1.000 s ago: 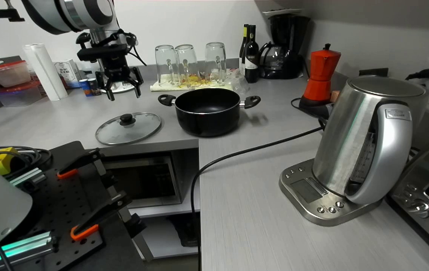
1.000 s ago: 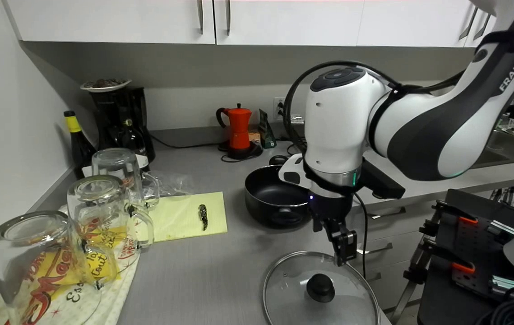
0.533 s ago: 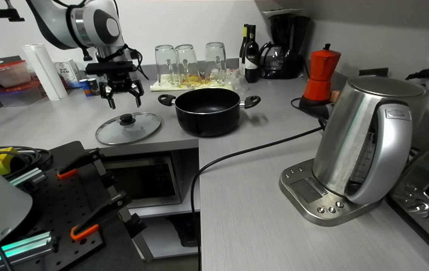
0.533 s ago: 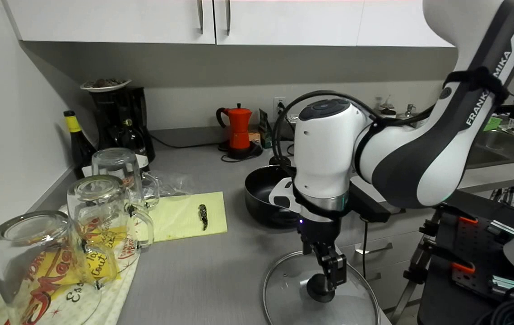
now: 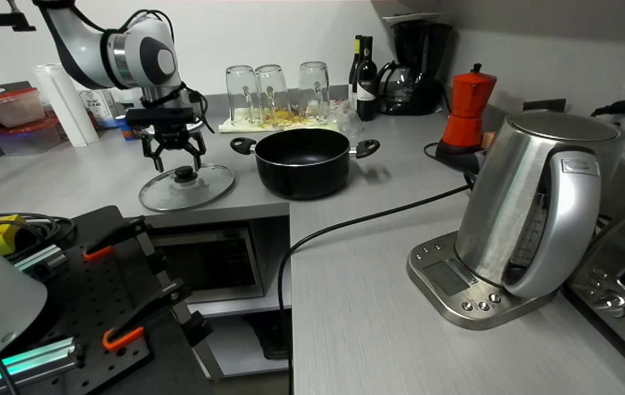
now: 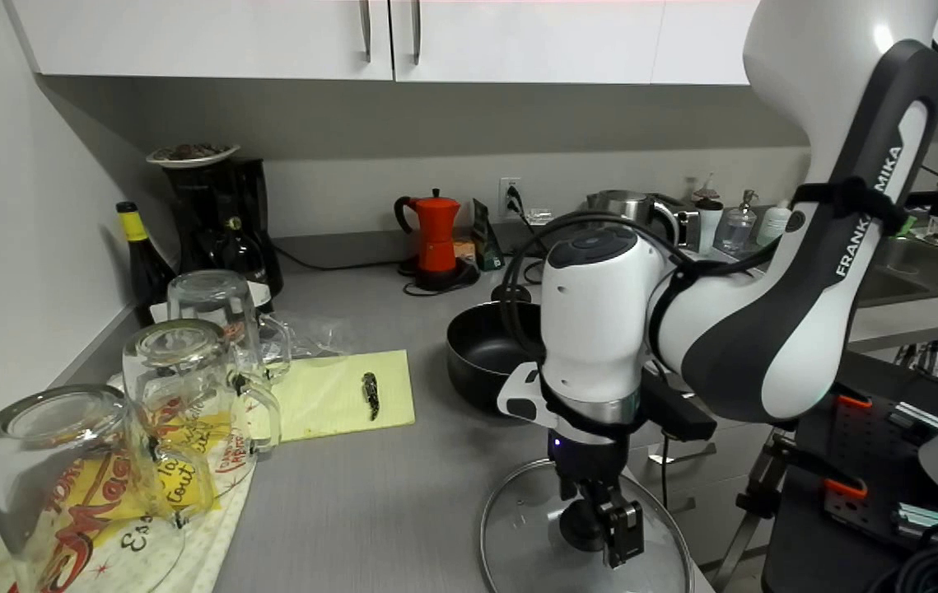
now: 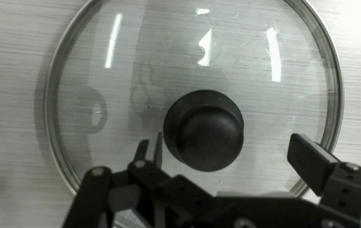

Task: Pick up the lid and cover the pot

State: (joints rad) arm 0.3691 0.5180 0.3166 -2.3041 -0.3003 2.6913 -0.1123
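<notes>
The black two-fingered gripper gapes, empty, above the round clear-glass lid by the robot-side edge of the grey counter. One finger sits nearer the round black knob: lopsided closing could skid the lid; a shallow pinch could drop it.

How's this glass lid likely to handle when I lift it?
The lid looks like clear glass in a metal rim, so probably stiff but breakable if knocked. Its smooth, rounded knob might slip or swivel in a loose grip.
</notes>
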